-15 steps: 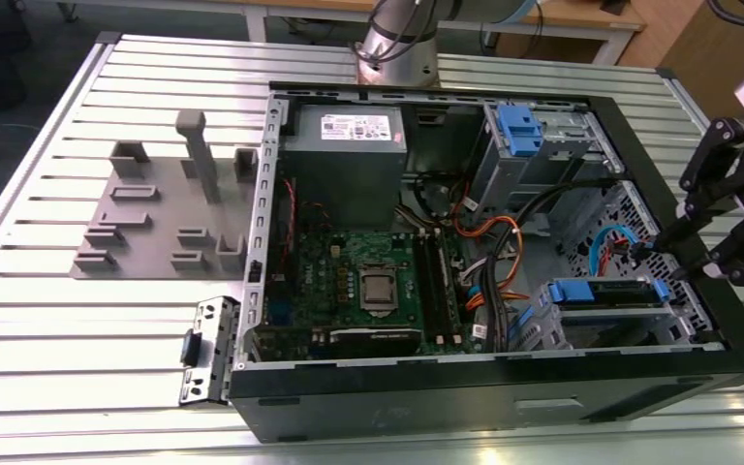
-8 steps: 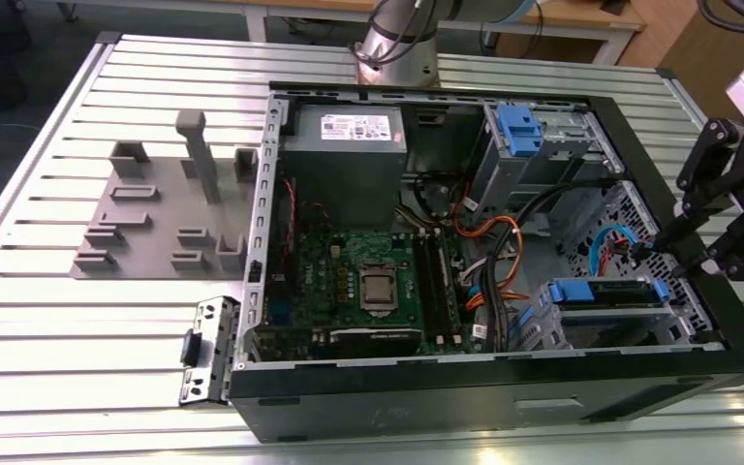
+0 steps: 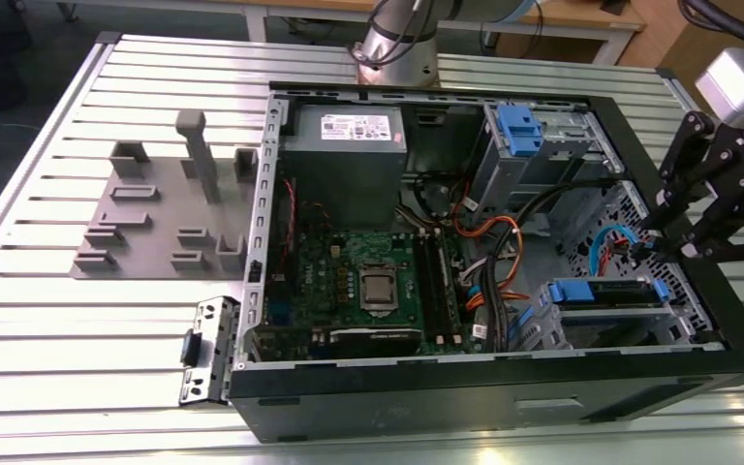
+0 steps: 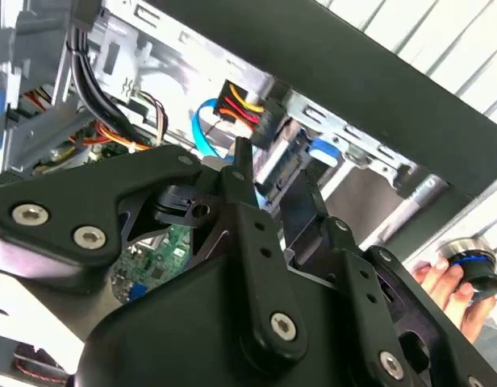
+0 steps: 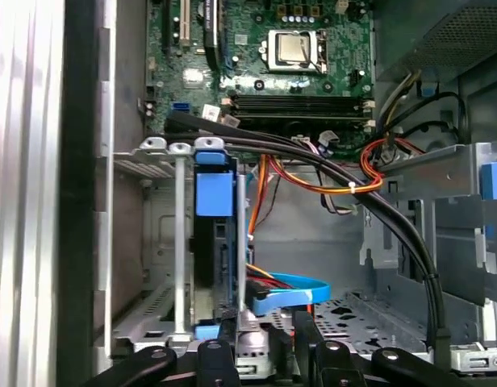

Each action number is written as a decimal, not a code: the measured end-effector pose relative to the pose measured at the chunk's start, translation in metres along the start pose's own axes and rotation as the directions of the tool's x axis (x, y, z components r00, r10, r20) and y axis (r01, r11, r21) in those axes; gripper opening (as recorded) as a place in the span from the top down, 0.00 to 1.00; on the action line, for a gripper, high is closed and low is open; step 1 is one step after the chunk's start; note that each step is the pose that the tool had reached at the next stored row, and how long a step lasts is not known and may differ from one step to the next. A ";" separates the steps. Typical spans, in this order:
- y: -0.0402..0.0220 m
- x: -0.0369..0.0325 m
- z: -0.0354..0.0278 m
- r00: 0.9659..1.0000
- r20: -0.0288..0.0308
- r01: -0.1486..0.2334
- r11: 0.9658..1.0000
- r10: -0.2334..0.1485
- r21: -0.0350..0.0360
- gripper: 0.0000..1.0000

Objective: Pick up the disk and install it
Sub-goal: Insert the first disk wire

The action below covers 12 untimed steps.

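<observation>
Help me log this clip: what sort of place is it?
Probably a robotics lab or test bench: an open black desktop computer case lies on a slotted aluminium table, with a black gripper at its edge.

Setting: my robotics lab bench. Evidence: slotted aluminium table (image 3: pixel 36 320); opened computer case (image 3: pixel 476 387) lying on it; grey fixture plate (image 3: pixel 152 223); my arm's base (image 3: pixel 395 44) bolted alongside; wooden desks behind.
</observation>
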<state>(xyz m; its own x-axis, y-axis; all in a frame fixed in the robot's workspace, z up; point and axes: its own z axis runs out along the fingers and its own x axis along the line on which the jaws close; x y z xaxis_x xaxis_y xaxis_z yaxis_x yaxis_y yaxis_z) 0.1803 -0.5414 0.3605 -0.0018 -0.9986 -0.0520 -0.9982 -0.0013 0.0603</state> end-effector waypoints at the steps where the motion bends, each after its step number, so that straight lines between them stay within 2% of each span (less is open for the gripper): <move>1: -0.0012 -0.0016 0.0016 1.000 -0.002 0.000 1.000 0.000 0.000 0.59; 5: -0.0067 -0.0058 0.0056 1.000 -0.016 -0.001 1.000 0.001 0.000 0.59; 8: -0.0105 -0.0090 0.0081 1.000 -0.024 -0.001 1.000 0.001 0.000 0.59; 12: -0.0151 -0.0119 0.0103 1.000 -0.031 -0.002 1.000 0.002 0.000 0.59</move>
<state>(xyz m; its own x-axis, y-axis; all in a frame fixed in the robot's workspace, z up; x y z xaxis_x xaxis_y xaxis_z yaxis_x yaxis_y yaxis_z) 0.1947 -0.5290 0.3500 -0.0017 -0.9998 -0.0212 -0.9982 0.0004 0.0603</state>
